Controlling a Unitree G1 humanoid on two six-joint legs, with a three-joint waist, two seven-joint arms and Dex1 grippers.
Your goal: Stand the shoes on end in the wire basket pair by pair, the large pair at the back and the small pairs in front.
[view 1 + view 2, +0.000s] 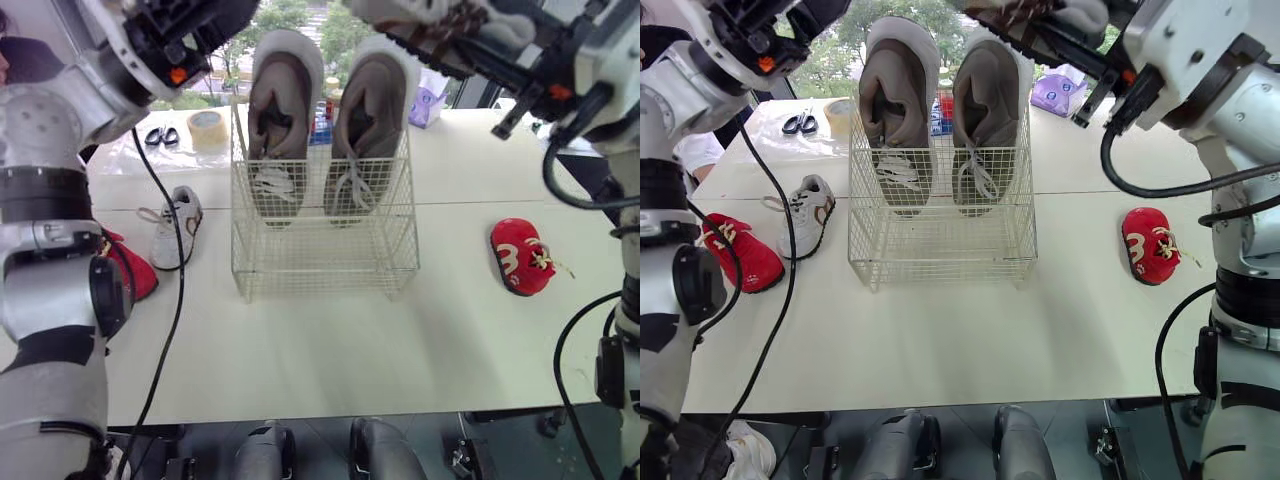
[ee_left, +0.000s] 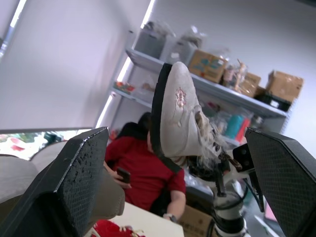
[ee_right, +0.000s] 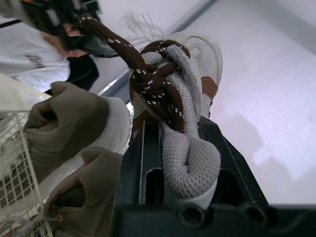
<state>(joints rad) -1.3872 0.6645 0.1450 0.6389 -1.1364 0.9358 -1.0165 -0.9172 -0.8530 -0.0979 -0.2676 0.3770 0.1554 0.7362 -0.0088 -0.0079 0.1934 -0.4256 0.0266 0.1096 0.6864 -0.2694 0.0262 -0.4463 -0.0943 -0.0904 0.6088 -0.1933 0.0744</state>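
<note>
The wire basket [image 1: 320, 245] stands mid-table. Two large grey shoes [image 1: 283, 110] [image 1: 372, 120] stand on end against its back wall; its front part holds nothing. High above the basket's right rear, my right gripper [image 1: 445, 35] is shut on a small grey shoe with brown laces [image 3: 180, 98]. My left gripper [image 1: 205, 25] is raised above the basket's left rear, open with nothing between its fingers [image 2: 74, 182]. The matching small grey-white shoe [image 1: 178, 225] lies left of the basket. One red shoe [image 1: 740, 255] lies at the far left, the other red shoe [image 1: 522, 257] to the right.
A tape roll [image 1: 207, 130] and scissors [image 1: 160, 137] lie at the back left, a purple bag [image 1: 428, 100] at the back right. A person in a red top [image 2: 143, 168] sits beyond the table. A black cable [image 1: 170, 300] hangs by the small shoe.
</note>
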